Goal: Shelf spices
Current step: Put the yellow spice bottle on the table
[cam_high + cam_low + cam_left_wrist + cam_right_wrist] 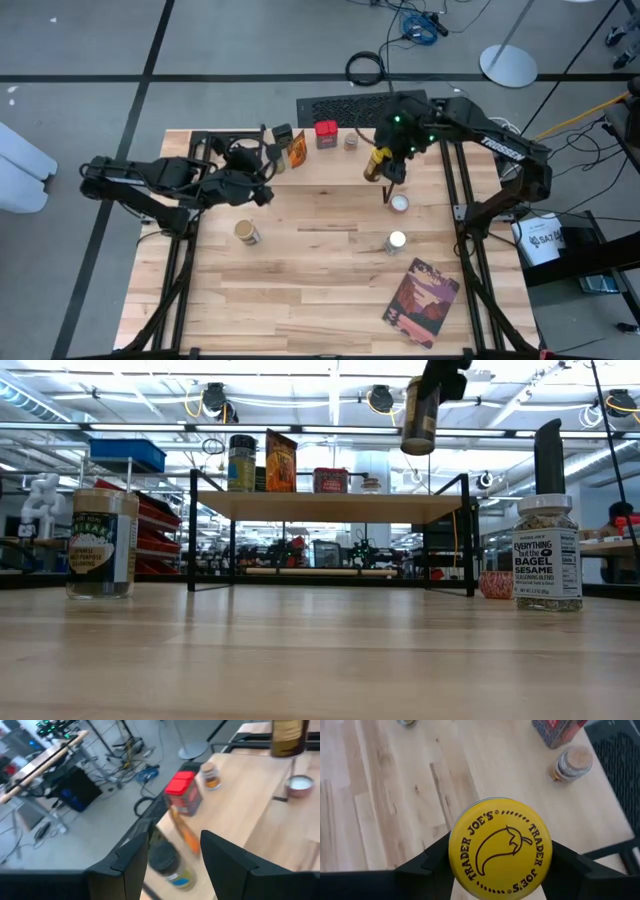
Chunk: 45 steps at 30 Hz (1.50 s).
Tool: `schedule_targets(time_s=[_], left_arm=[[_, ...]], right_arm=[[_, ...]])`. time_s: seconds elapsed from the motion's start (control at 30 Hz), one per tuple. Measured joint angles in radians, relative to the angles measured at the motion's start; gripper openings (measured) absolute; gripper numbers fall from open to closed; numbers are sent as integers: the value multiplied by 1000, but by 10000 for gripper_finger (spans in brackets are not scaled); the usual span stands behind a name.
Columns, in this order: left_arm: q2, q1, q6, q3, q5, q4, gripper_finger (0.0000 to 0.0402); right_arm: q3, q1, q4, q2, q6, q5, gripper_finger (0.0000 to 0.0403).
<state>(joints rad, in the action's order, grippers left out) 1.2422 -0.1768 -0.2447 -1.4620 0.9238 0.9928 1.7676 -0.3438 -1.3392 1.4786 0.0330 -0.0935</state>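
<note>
The shelf stands at the table's far side. On its plank rest a black-topped jar, an orange-labelled packet, a red tin and a small jar. My right gripper is shut on a yellow-lidded spice jar, held in the air above the shelf's right part. My left gripper hovers open near the shelf's left part, nothing between its fingers. On the table stand a tan-topped jar, a white-lidded low jar and a white-topped bagel-seasoning jar. My right gripper pinches the jar between its two fingers at the yellow lid's rim, one finger on each side. The fingers come from above, slanting down. The jar hangs below them, nearly upright, clear of shelf and table.
A reddish picture-covered book lies at the table's near right. A black grate sits on the floor beyond the shelf. The shelf's right part and the table's middle are bare wood.
</note>
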Motion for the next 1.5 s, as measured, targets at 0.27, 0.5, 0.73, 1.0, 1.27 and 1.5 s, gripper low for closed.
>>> schedule_targets(time_s=[0.27,0.5,0.73,1.0,1.27,1.5], left_arm=[[0,0,16,0,-11,-20,191],[0,0,16,0,-108,-19,191],[0,-3,16,0,-195,-18,191],[0,-26,15,0,-217,-18,191],[0,-34,14,0,-269,-14,191],[0,-34,15,0,-273,-15,191]], right_arm=[[0,153,-72,0,293,167,215],[0,263,-134,0,571,258,215],[0,368,-210,0,806,340,215],[0,428,-232,5,921,361,215],[0,483,-226,9,819,350,215],[0,521,-131,9,521,289,215]])
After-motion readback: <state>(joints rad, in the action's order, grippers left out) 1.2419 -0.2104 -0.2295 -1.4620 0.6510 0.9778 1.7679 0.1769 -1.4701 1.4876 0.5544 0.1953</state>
